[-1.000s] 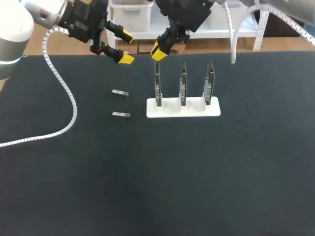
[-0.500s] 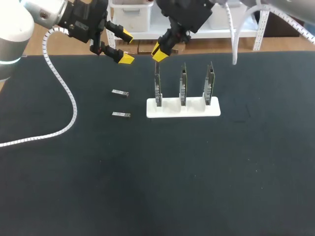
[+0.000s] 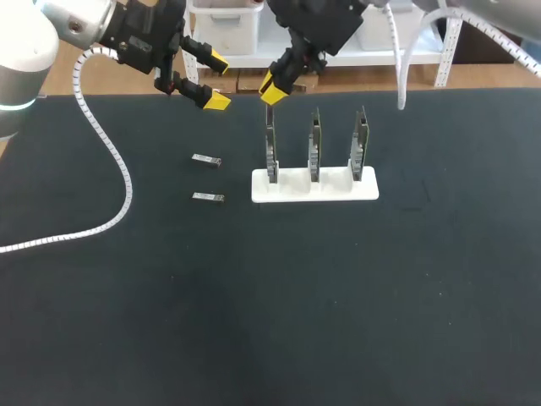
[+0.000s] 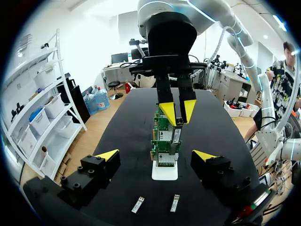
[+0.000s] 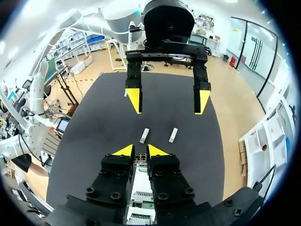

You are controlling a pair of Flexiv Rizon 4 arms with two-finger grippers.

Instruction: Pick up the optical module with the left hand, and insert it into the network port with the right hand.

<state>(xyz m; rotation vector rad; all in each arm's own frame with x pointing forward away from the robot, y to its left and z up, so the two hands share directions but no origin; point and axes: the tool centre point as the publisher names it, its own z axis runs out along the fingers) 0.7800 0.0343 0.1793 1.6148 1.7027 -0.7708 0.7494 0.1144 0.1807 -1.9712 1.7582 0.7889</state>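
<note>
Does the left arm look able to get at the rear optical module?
Likely yes: the left gripper hangs open above and behind the rear optical module, nothing lies between, and the right gripper is off over the rack.

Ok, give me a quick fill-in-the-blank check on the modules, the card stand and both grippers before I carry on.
Beside the white stand lie ___ optical modules.
The stand holds ___ upright circuit cards.
The left gripper is ___ and holds nothing.
In the head view, the right gripper hovers over the ___ card.
Missing words: two; three; open; leftmost.
</note>
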